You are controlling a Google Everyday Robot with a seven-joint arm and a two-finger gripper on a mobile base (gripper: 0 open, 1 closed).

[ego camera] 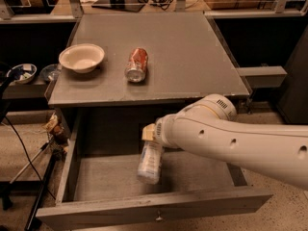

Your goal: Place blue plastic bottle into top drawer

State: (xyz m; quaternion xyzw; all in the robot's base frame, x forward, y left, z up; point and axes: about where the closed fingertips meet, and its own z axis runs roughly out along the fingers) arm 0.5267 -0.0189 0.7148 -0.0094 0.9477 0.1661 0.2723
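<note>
Jaws are clamped on the top end of the blue plastic bottle (149, 163), as far as I can make out. The gripper (150, 137) itself is mostly tucked behind the wrist, so only a pale yellowish bit of it shows.

Going from the left: a couple of small dishes (21, 72) sit on a dark low shelf off the side of the table. Next, on the grey tabletop (192, 57), there's a white bowl (82, 57), upright, near the left edge. To its right and apart from it, a red soda can (136, 65) lies on its side with one end facing the camera.

Below the tabletop the top drawer (144, 211) is pulled wide open, with a small metal knob (158, 219) in the middle of its front panel. The bottle hangs inside the drawer, roughly centre, nearly upright with a slight tilt. Its bottom end is low over the drawer floor, and I can't tell whether it touches.

The white arm (240, 146) comes in from the right edge, crossing over the drawer's right half.
</note>
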